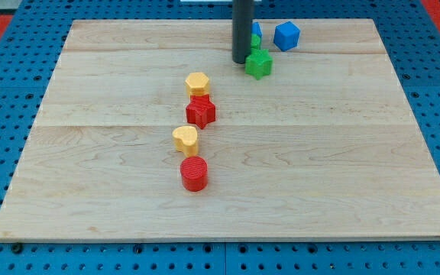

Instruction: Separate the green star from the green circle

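**Pushing a small, hard block off its green neighbour**

Judging by its look, the green star (259,64) is a small, rigid, light block that should slide readily on the smooth wooden board (342,168). It cannot be gripped: the arm has no jaws at all, only a dark rod, so there is no open or closed state to tell. Contact has to be a push against a side face, low and through the block's middle; its notched outline could make it spin off an off-centre shove.

The star lies near the view's top, a little right of centre. My tip (241,61) sits just at its left edge, touching or nearly so. Behind the rod a sliver of green shows, likely the green circle (256,40), close above the star and mostly hidden; whether the two touch I cannot tell. A push toward the view's bottom or right would probably part them.

Counted:
- green blocks: two, the star and the partly hidden one
- blue blocks: two, a blue cube-like block (286,35) and a blue piece (257,30) half concealed by the rod
- yellow: two, a yellow hexagon (197,83) and a yellow heart (185,139)
- red: two, a red star (201,111) and a red cylinder (194,173)
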Robot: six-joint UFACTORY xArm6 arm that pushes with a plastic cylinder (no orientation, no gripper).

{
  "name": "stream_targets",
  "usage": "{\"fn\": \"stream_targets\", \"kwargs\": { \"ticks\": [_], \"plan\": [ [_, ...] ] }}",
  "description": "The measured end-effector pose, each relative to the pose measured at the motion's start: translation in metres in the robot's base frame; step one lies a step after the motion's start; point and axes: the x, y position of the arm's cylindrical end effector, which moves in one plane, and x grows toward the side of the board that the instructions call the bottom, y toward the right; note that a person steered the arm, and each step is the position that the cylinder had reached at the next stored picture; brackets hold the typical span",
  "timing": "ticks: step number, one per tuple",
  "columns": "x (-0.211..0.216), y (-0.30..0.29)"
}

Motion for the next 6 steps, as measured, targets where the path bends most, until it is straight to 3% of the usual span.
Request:
{"fn": "stream_targets", "kwargs": {
  "ticks": [1, 2, 4, 5, 6],
  "plan": [
    [-0.002, -0.025],
    [0.029, -0.014],
    [0.031, 0.064],
    [0.025, 0.066],
    [0.051, 0.041]
  ]
}}
